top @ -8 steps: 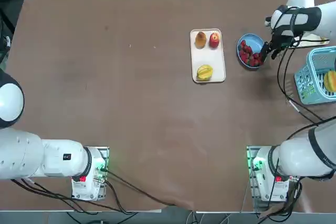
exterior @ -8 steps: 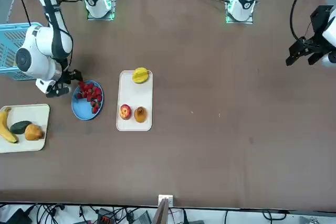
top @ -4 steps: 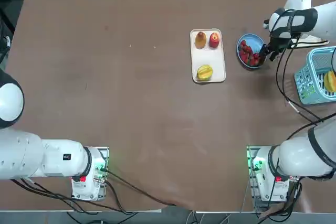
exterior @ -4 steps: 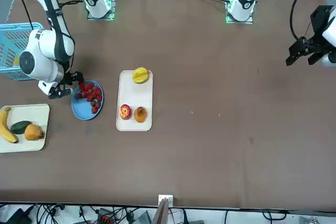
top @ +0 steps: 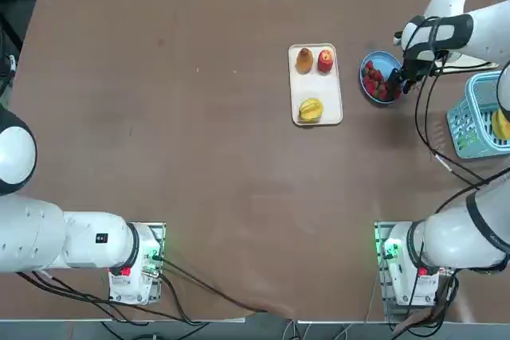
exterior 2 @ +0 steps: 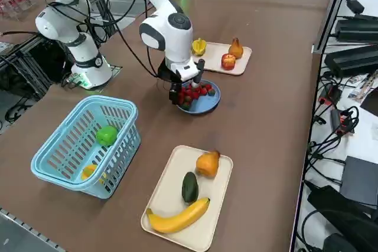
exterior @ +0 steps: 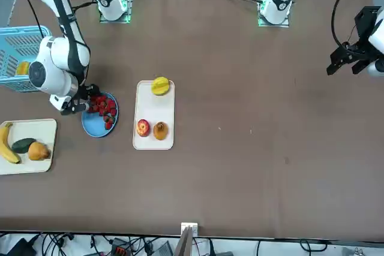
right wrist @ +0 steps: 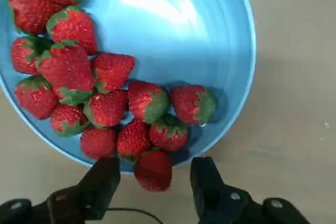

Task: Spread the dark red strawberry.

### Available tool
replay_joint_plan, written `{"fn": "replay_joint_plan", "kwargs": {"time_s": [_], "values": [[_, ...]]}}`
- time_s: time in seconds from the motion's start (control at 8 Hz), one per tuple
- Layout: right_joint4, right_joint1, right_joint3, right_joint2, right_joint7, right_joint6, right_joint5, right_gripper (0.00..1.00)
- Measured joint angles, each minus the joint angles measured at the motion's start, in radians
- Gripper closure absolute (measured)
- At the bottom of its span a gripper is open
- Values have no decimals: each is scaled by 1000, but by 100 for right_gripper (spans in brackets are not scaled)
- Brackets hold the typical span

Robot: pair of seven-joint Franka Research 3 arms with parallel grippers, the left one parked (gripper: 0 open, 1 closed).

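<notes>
Several small dark red strawberries [right wrist: 100,93] lie heaped on one side of a blue plate [right wrist: 199,35]. The same heap of strawberries [top: 376,83] [exterior: 105,110] [exterior 2: 193,93] shows on the plate [top: 382,61] [exterior: 95,125] [exterior 2: 208,104] in the other views. My right gripper [right wrist: 153,182] hangs open at the plate's rim, on the heap's side. One strawberry [right wrist: 153,169] at the rim lies between the two fingers [right wrist: 100,188], with a gap on each side. The gripper [top: 402,79] [exterior: 81,104] [exterior 2: 177,95] sits low over the plate's edge nearest the basket.
A cream tray [top: 317,117] with a pear [top: 304,60], an apple [top: 325,60] and a yellow fruit [top: 310,108] lies beside the plate. A blue basket [exterior 2: 82,140] and a second tray [exterior 2: 171,205] with a banana stand on my right.
My right arm has shifted towards the plate, bringing the gripper closer over the rim by the strawberry heap. The strawberries and plate have not moved.
</notes>
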Motion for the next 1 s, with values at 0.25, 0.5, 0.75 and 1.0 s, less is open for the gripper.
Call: {"fn": "replay_joint_plan", "kwargs": {"time_s": [0.25,0.5,0.75,1.0], "values": [[0,0,0,8,0,8,0,20],[1,0,-1,8,0,8,0,30],[4,0,-1,-4,0,0,2,61],[4,0,-1,-3,0,-3,3,61]]}}
